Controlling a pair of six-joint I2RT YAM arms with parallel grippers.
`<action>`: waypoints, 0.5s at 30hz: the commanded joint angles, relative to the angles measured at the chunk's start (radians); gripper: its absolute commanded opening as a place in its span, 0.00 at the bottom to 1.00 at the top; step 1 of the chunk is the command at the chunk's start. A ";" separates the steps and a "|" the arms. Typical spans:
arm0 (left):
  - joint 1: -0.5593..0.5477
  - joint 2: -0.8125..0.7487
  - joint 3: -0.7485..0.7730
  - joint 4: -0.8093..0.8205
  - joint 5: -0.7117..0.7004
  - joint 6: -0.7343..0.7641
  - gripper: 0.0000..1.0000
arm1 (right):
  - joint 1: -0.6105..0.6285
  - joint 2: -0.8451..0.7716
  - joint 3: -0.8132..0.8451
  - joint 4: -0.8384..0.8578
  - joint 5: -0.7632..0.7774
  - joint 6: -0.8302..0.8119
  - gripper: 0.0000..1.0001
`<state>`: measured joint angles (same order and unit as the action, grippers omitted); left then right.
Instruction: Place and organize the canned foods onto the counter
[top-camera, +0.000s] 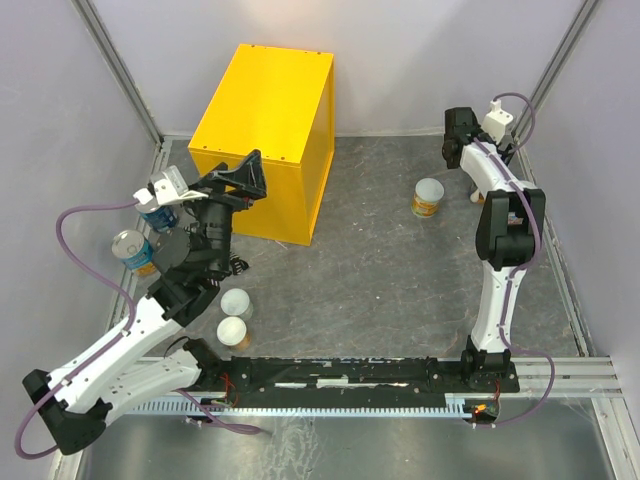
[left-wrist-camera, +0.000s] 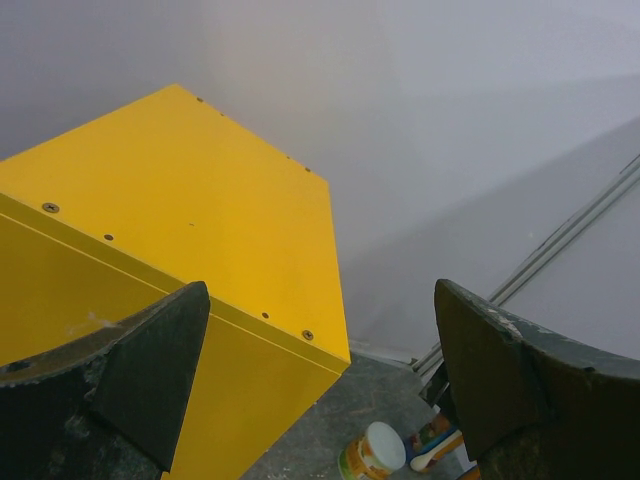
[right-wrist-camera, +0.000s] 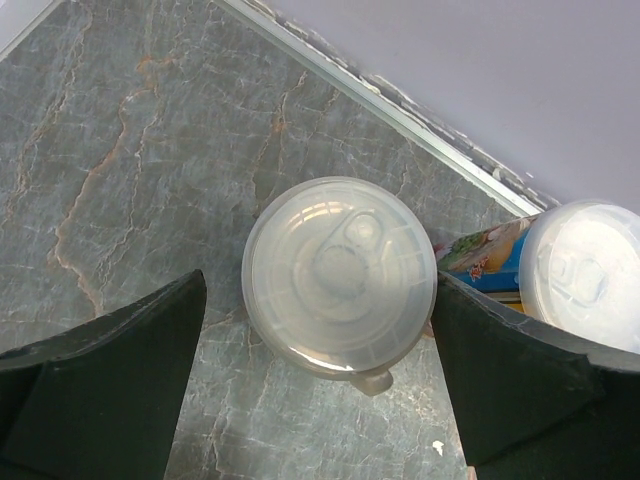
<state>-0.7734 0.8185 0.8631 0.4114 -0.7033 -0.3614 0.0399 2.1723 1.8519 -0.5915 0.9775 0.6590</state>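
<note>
Pale, translucent-lidded round can (right-wrist-camera: 340, 275), standing upright.

- No word, brand or number can be read in any view.
- Orange label on the can (top-camera: 428, 197): print too small to read.
- Blue label on the tin (top-camera: 133, 250): blurred.
- Colourful label on the neighbouring can (right-wrist-camera: 482, 262), right wrist view: lettering can't be made out.

Upright yellow counter (top-camera: 265, 130), orange-labelled can (top-camera: 428, 198) standing well apart
</note>
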 joint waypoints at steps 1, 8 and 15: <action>0.004 -0.017 -0.001 0.015 -0.029 0.082 0.99 | -0.001 0.027 0.065 -0.038 0.064 0.039 1.00; 0.004 -0.024 -0.008 0.005 -0.041 0.101 0.99 | -0.001 0.050 0.085 -0.036 0.060 0.035 0.93; 0.004 -0.031 -0.010 0.004 -0.080 0.120 0.99 | 0.000 -0.003 -0.018 0.113 -0.033 -0.058 0.61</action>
<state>-0.7734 0.8024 0.8494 0.3916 -0.7338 -0.2943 0.0380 2.2181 1.8832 -0.5945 1.0100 0.6540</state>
